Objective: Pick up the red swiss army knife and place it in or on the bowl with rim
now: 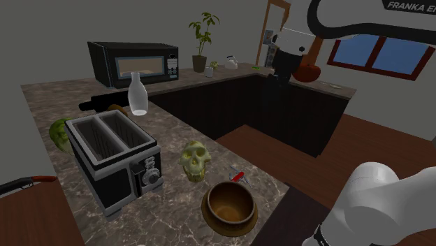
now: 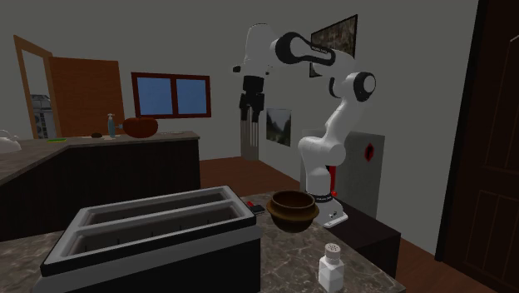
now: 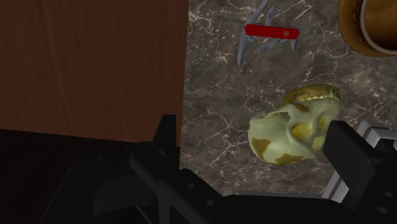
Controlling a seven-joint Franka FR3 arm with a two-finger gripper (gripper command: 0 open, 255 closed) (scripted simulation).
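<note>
The red swiss army knife (image 3: pixel 271 30), with several grey blades fanned out, lies on the dark marble counter (image 3: pixel 216 95) beyond my gripper (image 3: pixel 254 130). In the shoulder view the knife (image 1: pixel 237 175) rests between a pale skull (image 1: pixel 194 161) and the brown rimmed bowl (image 1: pixel 228 204). That bowl (image 2: pixel 293 208) stands near the counter's edge by the arm's base. My gripper (image 1: pixel 282 75) hangs high above the counter, open, with its fingers (image 3: pixel 167 130) apart and nothing between them. It (image 2: pixel 252 135) points straight down.
A greenish skull (image 3: pixel 292 127) lies far below the gripper, beside the knife. A black two-slot toaster (image 1: pixel 112 157), a clear bottle (image 1: pixel 137 94) and a microwave (image 1: pixel 133 63) stand further along the counter. A white shaker (image 2: pixel 331 266) sits near the toaster. Wooden floor (image 3: pixel 89 63) borders the counter.
</note>
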